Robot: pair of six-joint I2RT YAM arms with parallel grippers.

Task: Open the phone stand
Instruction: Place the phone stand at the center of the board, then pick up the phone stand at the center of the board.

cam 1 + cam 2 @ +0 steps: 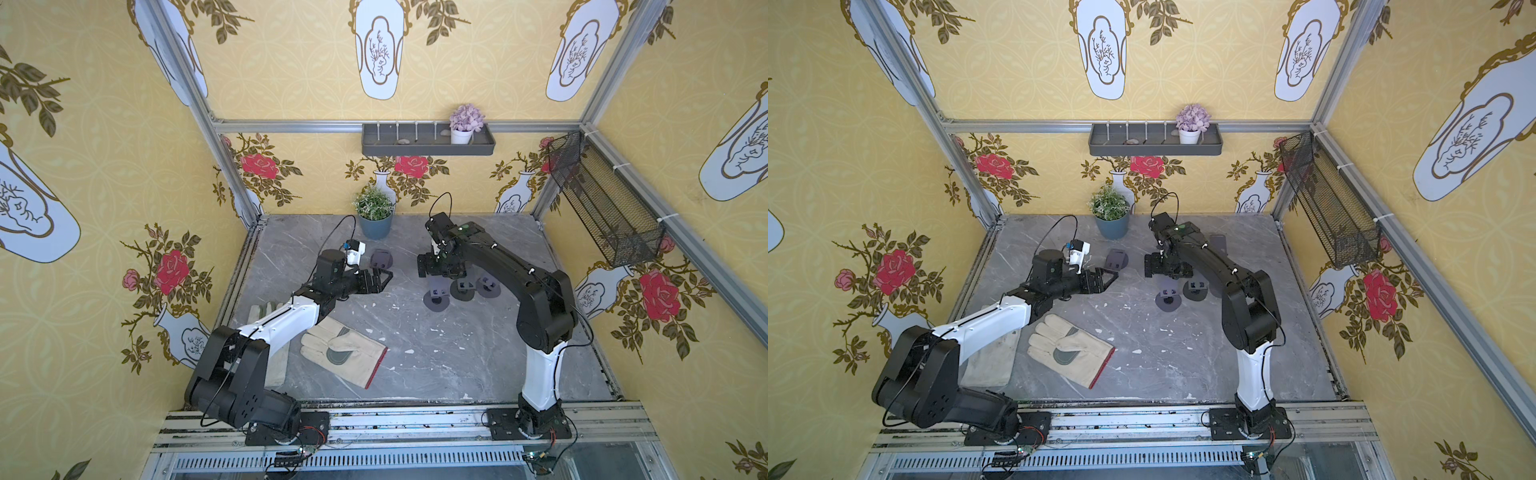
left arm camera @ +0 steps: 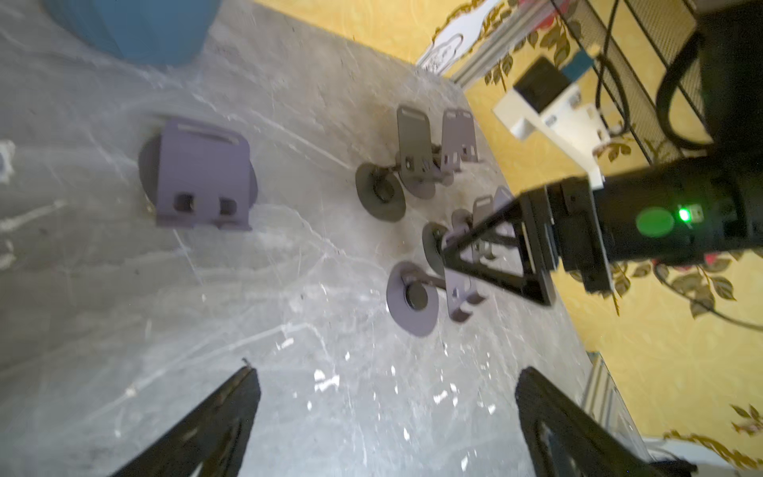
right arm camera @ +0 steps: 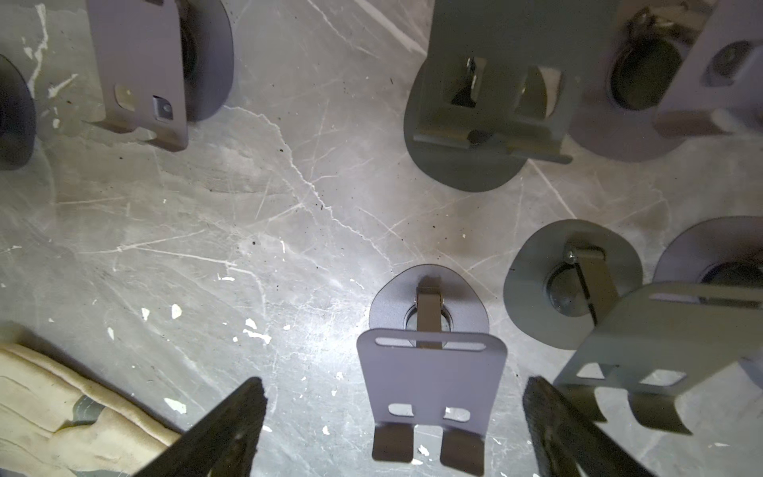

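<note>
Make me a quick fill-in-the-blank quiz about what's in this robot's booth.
The green plant stands in a ___ pot.
The purple flowers on the shelf sit in a ___ pot.
The red-cuffed glove lies nearest the ___ arm.
The right gripper hovers over a phone stand with its jaws ___.
Answers: blue; white; left; open.

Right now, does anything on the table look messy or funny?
A little. White flecks are scattered over the grey table, like chipped paint. Two work gloves lie near the front, one partly under the left arm. One phone stand sits apart from the other stands.
</note>
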